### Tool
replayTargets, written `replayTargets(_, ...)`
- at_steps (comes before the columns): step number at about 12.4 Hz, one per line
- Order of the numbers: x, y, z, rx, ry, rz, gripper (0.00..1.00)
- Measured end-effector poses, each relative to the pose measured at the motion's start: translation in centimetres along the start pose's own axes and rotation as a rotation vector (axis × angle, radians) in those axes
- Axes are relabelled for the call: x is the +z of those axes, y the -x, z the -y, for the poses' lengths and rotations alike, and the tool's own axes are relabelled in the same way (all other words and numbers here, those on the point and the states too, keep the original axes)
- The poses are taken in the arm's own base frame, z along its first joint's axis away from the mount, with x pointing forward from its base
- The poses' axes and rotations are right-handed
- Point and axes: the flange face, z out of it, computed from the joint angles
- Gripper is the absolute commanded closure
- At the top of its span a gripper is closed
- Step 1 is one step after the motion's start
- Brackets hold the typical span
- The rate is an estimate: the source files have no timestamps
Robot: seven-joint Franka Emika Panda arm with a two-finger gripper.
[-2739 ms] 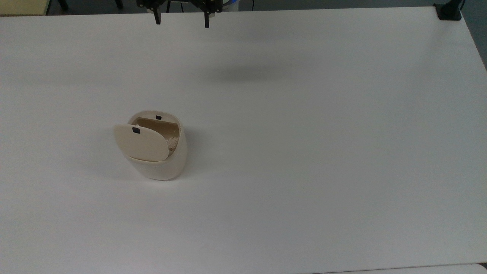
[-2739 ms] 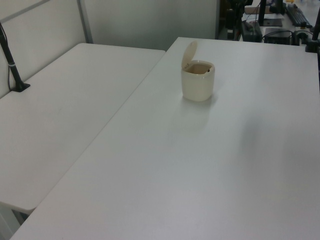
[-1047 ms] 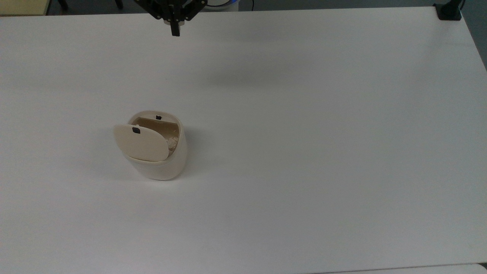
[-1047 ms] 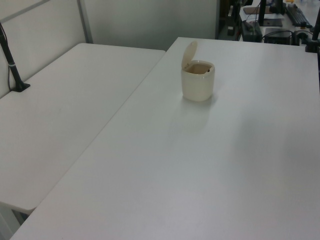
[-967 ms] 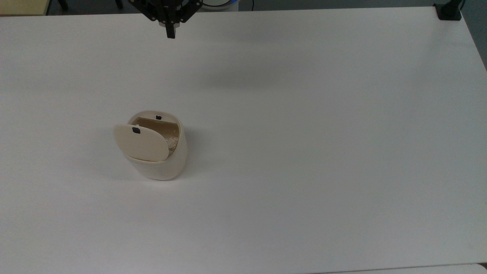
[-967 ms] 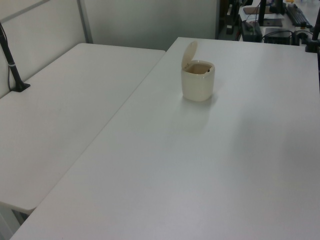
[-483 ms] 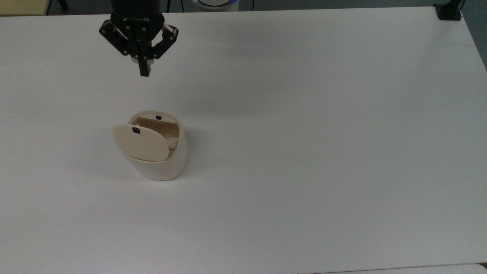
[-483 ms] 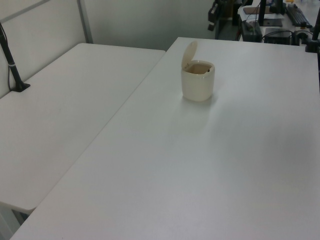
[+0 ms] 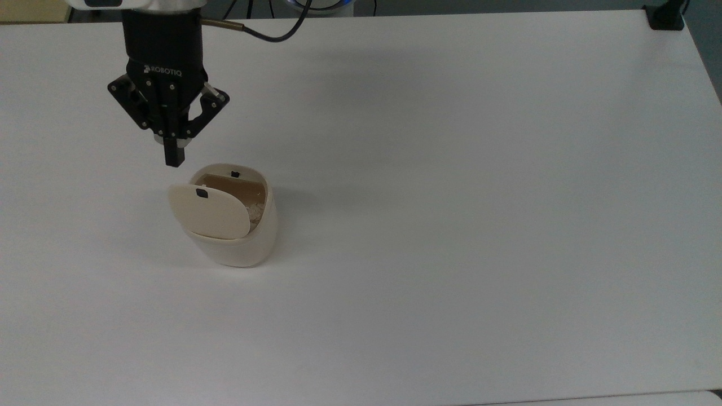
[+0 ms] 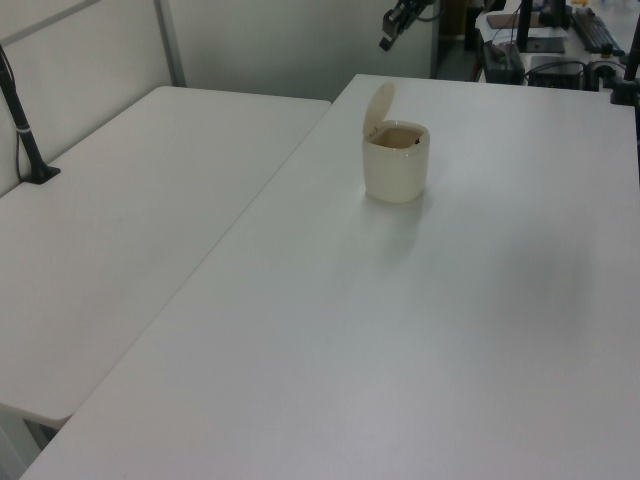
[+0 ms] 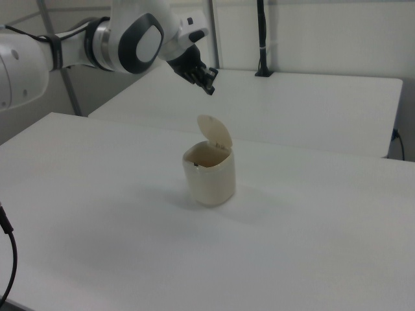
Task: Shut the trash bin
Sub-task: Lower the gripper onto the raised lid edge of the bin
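Table: a broad white tabletop, plain and matte, and the trash bin stands on it at about 9 o'clock from the middle of the top view.
Trash bin: cream-white trash bin upright, brownish inside, something pale and crumpled visible down in it.
Lid: the lid is up and tilted open, hinged at the bin's 6 o'clock edge in the top view, a small black tab near its free end; in the right view the lid stands raised above the rim.
Gripper: the gripper hangs above the table at 11 o'clock from the bin in the top view, clear of the lid, its two fingers pressed together into one dark tip.
Arm: white arm with a black wrist reaches in from the right view's left.
Second table: another white table sits alongside at 9 o'clock in the left view.
Far room: a black clamp post at the table's 1 o'clock corner in the top view, pale wall panels behind in the right view.
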Motion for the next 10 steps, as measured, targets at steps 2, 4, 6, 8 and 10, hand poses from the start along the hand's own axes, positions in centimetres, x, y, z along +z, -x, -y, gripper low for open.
replayTargets(2, 1.3, -0.1, -0.6, 0.010, 0.004, -0.024, 1.00)
replayTargets(4, 3.4, 0.3, -0.9, 0.013, 0.008, -0.011, 1.00)
replayTargets(6, 5.5, 0.8, -0.8, 0.012, 0.009, 0.012, 1.00)
replayTargets(8, 6.7, 1.1, -0.8, 0.010, 0.010, 0.027, 1.00)
replayTargets(10, 7.1, 1.5, -0.8, 0.010, 0.012, 0.059, 0.99)
